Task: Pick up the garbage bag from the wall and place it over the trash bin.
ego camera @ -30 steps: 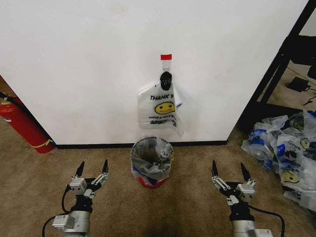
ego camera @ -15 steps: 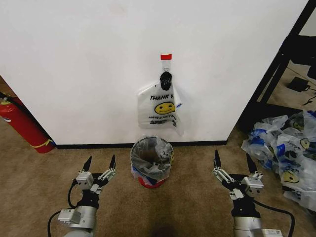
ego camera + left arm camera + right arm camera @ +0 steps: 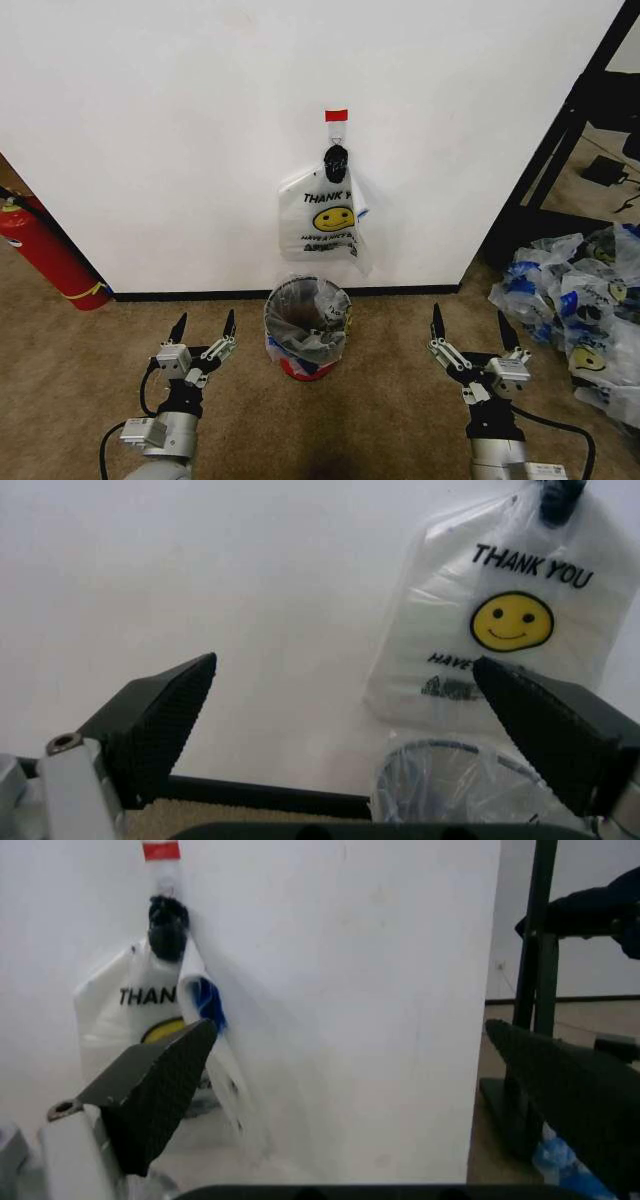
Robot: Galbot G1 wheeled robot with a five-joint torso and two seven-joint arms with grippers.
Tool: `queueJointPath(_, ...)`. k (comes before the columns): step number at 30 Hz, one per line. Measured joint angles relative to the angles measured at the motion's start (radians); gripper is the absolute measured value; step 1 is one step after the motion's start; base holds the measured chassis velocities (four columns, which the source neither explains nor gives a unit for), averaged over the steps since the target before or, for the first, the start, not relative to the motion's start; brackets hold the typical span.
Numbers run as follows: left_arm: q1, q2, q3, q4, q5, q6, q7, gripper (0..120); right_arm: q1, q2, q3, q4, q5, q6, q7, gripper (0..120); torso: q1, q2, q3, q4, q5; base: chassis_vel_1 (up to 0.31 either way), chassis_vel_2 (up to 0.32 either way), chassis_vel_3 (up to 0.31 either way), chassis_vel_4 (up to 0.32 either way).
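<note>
Thin plastic garbage bag (image 3: 322,216) is hanging on the wall (image 3: 180,120) hook, above the trash bin (image 3: 306,328); light, limp, slippery, so prob. best pinching near the bunched handles. Left gripper (image 3: 203,335) & right gripper (image 3: 470,334) are hovering high, jaws wide. Vs 0.5 s ago: right one is sitting slightly higher.

open carpet (image 3: 390,400), trash bin (image 3: 307,327) under garbage bag (image 3: 322,220)

The garbage bag (image 3: 505,622) reads "THANK YOU" above "HAVE".
</note>
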Motion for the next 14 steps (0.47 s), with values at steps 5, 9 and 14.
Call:
queueJointPath(5,0.000,0.000,0.000,0.000,-0.001,0.000,0.000,100,0.001,0.004,-0.004,-0.014,-0.018,0.008,0.005,100,0.000,0.000,0.000,0.0000,-0.0001,0.000,0.000,0.000,0.000)
queueJointPath(9,0.000,0.000,0.000,0.001,-0.001,0.000,0.000,100,0.002,0.005,-0.005,-0.016,-0.018,0.008,0.005,100,0.000,0.000,0.000,0.0000,-0.0001,0.000,0.000,0.000,0.000)
queueJointPath(14,0.000,0.000,0.000,0.001,-0.002,0.000,0.000,100,0.002,0.004,-0.005,-0.016,-0.018,0.009,0.006,100,0.000,0.000,0.000,0.0000,-0.0001,0.000,0.000,0.000,0.000)
